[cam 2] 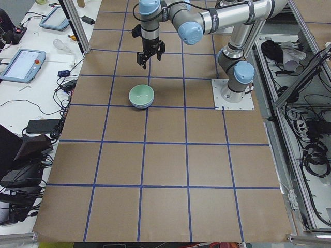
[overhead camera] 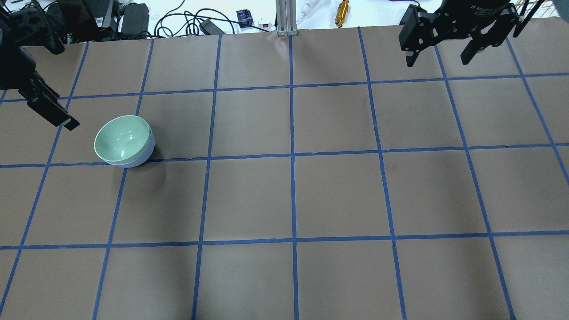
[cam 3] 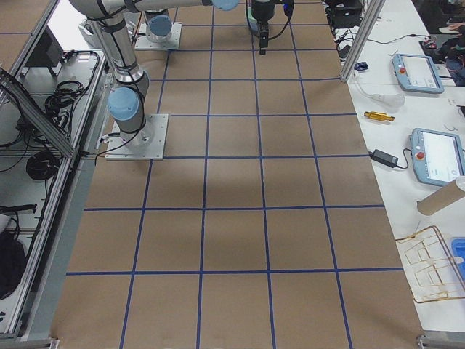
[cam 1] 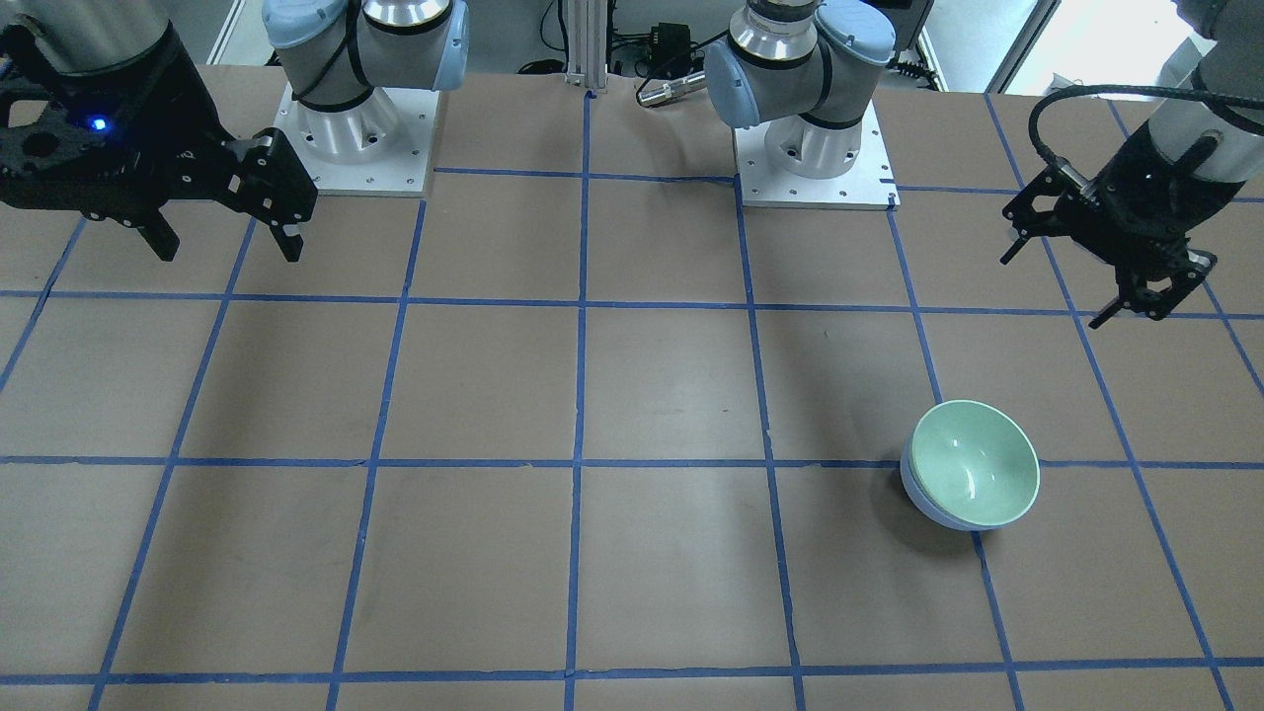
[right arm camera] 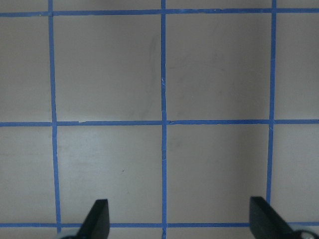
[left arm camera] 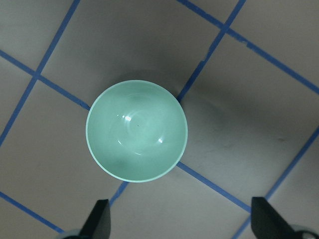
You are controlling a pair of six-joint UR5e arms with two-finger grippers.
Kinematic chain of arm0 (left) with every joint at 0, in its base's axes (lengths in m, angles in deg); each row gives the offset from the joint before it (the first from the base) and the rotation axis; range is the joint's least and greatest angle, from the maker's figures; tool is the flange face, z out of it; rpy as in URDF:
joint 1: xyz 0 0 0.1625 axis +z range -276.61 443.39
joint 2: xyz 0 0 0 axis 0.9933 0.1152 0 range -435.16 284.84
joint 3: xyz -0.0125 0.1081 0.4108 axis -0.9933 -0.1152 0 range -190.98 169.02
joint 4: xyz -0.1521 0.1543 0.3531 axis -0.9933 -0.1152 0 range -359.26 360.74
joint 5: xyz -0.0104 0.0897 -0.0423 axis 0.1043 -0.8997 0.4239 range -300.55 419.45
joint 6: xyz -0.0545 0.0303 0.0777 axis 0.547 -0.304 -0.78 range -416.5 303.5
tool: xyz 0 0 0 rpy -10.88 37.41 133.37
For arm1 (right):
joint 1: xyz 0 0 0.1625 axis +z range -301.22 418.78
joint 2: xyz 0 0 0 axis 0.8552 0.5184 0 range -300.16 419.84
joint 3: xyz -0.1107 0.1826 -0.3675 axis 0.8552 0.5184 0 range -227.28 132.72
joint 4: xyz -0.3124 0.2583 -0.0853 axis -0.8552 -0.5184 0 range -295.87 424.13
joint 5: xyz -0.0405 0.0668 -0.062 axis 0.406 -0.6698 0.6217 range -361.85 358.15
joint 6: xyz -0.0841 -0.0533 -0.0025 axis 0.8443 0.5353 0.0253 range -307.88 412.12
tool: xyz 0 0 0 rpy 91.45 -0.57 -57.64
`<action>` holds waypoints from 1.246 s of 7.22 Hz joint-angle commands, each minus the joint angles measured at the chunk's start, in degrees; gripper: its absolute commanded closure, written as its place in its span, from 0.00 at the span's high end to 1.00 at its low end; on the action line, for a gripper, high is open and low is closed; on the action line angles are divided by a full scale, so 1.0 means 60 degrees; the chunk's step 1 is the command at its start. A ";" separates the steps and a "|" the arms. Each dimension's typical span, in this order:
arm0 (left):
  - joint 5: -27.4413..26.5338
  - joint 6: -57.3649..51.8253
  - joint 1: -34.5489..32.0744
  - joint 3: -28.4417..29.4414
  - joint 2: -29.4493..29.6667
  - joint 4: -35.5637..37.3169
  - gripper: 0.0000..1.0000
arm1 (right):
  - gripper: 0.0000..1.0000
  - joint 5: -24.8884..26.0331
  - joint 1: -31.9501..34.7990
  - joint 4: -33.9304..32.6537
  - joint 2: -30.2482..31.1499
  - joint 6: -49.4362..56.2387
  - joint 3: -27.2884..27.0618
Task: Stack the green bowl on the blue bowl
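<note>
The green bowl (cam 1: 976, 462) sits nested inside the blue bowl (cam 1: 918, 494), slightly tilted, on the brown table on my left side. Only a thin sliver of the blue bowl (overhead camera: 141, 158) shows under the green bowl (overhead camera: 122, 138). In the left wrist view the green bowl (left arm camera: 137, 130) fills the middle and hides the blue one. My left gripper (left arm camera: 182, 221) is open and empty, raised above and a little apart from the bowls. My right gripper (overhead camera: 436, 61) is open and empty, high over the far right of the table.
The table (overhead camera: 293, 195) is brown paper with a grid of blue tape lines. The two arm bases (cam 1: 346, 128) stand on white plates at the robot's edge. Cables and small tools (overhead camera: 342, 9) lie past the far edge.
</note>
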 commanded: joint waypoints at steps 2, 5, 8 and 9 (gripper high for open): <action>-0.0923 0.4978 -0.2260 0.0486 0.0085 -0.0537 1.00 | 1.00 -0.0013 0.0000 0.0000 0.0015 -0.0015 0.0000; -0.0237 0.9469 -0.3921 0.0501 0.0350 0.0205 1.00 | 1.00 -0.0013 0.0000 0.0000 0.0015 -0.0015 0.0000; -0.0014 0.9915 -0.3836 0.0589 0.0408 0.0839 1.00 | 1.00 -0.0013 0.0000 0.0000 0.0001 -0.0015 0.0000; -0.0029 1.0091 -0.3821 0.0705 0.0409 0.0811 1.00 | 1.00 0.0002 0.0000 0.0000 0.0015 -0.0015 0.0000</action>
